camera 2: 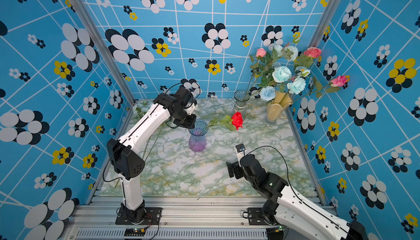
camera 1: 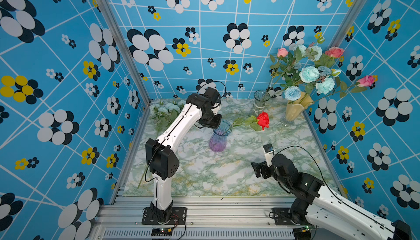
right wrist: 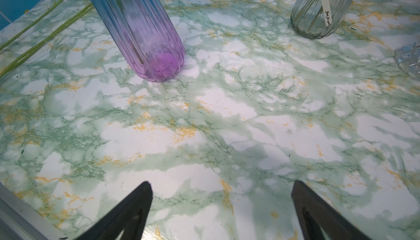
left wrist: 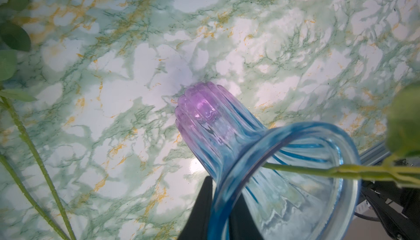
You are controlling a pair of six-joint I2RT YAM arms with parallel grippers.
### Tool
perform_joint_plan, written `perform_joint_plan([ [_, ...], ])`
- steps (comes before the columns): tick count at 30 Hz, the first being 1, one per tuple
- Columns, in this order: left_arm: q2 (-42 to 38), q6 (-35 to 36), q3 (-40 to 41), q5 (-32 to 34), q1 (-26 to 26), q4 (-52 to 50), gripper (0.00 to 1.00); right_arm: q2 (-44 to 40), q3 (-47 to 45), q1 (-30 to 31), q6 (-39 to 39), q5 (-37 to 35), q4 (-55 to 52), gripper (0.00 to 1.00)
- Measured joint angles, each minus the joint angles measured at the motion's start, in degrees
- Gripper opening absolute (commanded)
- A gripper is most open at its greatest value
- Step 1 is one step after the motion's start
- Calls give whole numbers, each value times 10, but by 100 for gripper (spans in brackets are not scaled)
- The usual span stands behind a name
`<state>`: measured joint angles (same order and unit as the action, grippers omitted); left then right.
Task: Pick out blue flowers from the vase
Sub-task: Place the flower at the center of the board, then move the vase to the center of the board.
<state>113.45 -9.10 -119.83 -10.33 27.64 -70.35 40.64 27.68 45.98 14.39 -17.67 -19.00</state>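
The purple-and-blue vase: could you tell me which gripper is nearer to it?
Left. The left gripper has its fingers astride the rim of the purple-and-blue vase; the right gripper hangs open over the table, well clear of it.

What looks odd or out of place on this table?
The red rose leans almost sideways out of the purple-blue vase rather than upright, and the left gripper has its jaws on that vase's rim, not a flower stem.

The left arm (camera 1: 181, 123) is hiding the fingertips of the left gripper (left wrist: 221, 211) in both top views, and part of the blue flowers (camera 1: 168, 108) lying behind it. The purple vase (left wrist: 204, 113) is running off the left wrist view's edge (its near rim blurring), the rose stem (left wrist: 341, 170) going out with it.
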Motion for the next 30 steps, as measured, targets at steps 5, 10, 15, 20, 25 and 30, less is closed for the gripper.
perform_joint_plan([
  [5,56,16,-82,0,-54,-8,0,-1,0,0,0,2,0,99],
  [10,115,22,-167,-9,-113,-8,0,0,0,0,0,2,0,99],
  [15,184,21,-267,-43,-160,-15,0,3,0,0,0,2,0,99],
  [20,214,21,-307,-67,-184,-13,2,8,0,0,0,2,0,99],
  [25,216,24,-307,-70,-191,-15,25,9,0,0,0,2,0,99],
  [30,231,28,-307,-66,-201,-16,41,10,0,0,0,2,0,99],
])
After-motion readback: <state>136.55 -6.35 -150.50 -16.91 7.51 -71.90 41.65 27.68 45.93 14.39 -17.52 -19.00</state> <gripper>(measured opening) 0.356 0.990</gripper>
